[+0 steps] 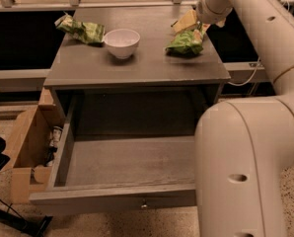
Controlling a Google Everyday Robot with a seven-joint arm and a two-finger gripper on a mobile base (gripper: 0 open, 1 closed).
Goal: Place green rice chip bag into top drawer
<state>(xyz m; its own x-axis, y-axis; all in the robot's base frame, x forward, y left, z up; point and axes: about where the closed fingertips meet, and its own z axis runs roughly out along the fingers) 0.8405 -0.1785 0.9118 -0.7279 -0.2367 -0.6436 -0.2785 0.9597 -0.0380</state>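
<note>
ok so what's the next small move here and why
Probably lower the gripper onto the green chip bag nearest it and grip it: the bag sits on the tabletop just under the gripper, and the drawer below already stands open.

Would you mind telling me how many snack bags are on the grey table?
2. The bright green glossy rice chip bag lies at the right, next to the gripper; a paler yellow-green bag lies back left.

Lab-like test space: speckled stone floor [291, 191], open brown cardboard box [24, 147]; the gripper [187, 21] hovers over the grey wooden tabletop [137, 65].
</note>
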